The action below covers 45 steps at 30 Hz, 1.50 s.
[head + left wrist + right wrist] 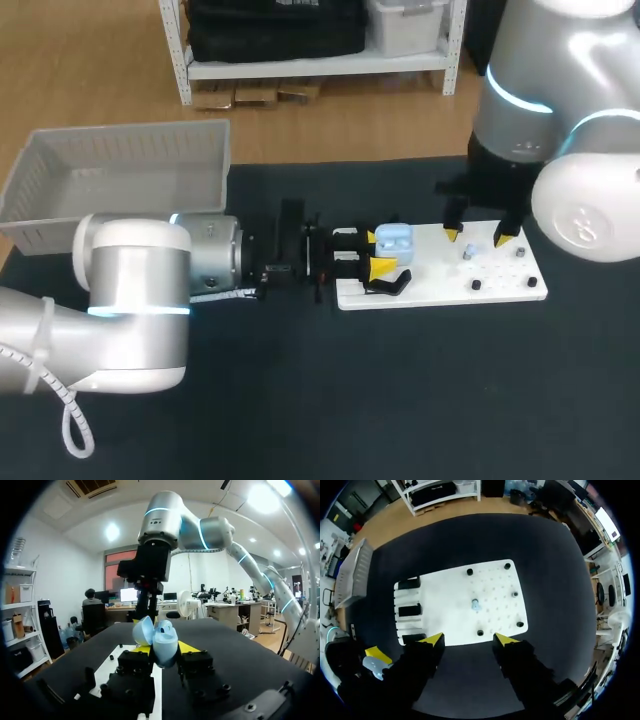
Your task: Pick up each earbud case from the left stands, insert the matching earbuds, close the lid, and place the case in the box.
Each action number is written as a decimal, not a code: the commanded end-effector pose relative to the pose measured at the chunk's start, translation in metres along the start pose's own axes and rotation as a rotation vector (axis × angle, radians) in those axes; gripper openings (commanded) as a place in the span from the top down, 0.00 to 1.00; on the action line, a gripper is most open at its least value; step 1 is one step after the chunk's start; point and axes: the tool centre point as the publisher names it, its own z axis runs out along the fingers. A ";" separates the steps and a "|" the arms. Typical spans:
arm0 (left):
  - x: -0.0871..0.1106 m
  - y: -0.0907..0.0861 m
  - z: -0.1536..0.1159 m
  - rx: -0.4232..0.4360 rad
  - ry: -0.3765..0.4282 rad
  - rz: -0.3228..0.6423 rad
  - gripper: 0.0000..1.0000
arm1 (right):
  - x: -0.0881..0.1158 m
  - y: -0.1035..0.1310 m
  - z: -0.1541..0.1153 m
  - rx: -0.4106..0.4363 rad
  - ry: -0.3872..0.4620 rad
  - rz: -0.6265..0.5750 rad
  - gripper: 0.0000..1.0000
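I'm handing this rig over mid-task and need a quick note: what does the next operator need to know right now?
Left gripper: shut on the light-blue earbud case, lid open, held near the stand end of the white board.
Right gripper: open, empty, above the board, over the one earbud lying there.
Box: back left of the table, no case seen inside.
Done: case picked up.
Left: insert earbud, close lid, place case in box.
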 end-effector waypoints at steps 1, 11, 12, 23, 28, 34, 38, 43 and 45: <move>0.000 -0.003 0.001 -0.013 -0.002 0.003 1.00 | -0.008 0.002 0.015 -0.002 0.009 -0.011 0.42; 0.000 -0.003 0.001 -0.013 -0.002 0.003 1.00 | -0.022 -0.004 0.036 -0.006 0.028 -0.006 0.55; 0.000 -0.003 0.001 -0.013 -0.002 0.003 1.00 | -0.022 -0.004 0.038 -0.007 0.029 -0.006 0.55; 0.000 -0.003 0.001 -0.013 -0.002 0.003 1.00 | -0.023 -0.010 0.050 -0.026 0.041 0.003 0.56; 0.000 -0.003 0.001 -0.013 -0.002 0.003 1.00 | -0.023 -0.011 0.054 -0.033 0.043 0.007 0.57; 0.000 -0.003 0.001 -0.013 -0.002 0.003 1.00 | -0.023 -0.011 0.059 -0.032 0.042 0.013 0.59; 0.000 -0.003 0.001 -0.013 -0.002 0.003 1.00 | -0.023 -0.010 0.063 -0.030 0.043 0.016 0.60; 0.000 -0.003 0.001 -0.013 -0.002 0.003 1.00 | -0.026 -0.011 0.066 -0.028 0.042 0.021 0.61; 0.000 -0.003 0.001 -0.013 -0.002 0.003 1.00 | -0.028 -0.013 0.067 -0.024 0.041 0.026 0.62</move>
